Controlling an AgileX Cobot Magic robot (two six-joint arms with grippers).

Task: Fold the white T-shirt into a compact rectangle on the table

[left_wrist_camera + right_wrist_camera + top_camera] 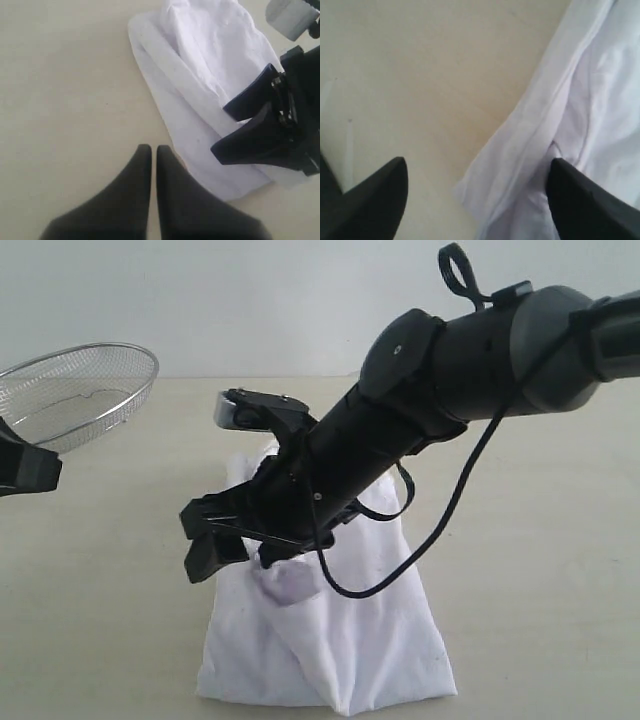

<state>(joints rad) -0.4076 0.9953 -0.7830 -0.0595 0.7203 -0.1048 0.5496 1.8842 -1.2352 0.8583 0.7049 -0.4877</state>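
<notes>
Right jaws apart over the white T-shirt (pixel 330 650), partly hidden by the arm (pixel 400 410); left jaws together.

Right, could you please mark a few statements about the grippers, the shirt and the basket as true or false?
1. The right gripper is open, straddling an edge of the white T-shirt. True.
2. The left gripper grips the shirt. False: it is shut on nothing, over bare table beside the shirt.
3. The shirt lies in the wire basket. False: it lies on the table, apart from the basket.
4. Red lettering shows on the shirt. False: only plain white cloth shows.
5. The right arm reaches in from the right of the exterior view to above the shirt. True.
</notes>
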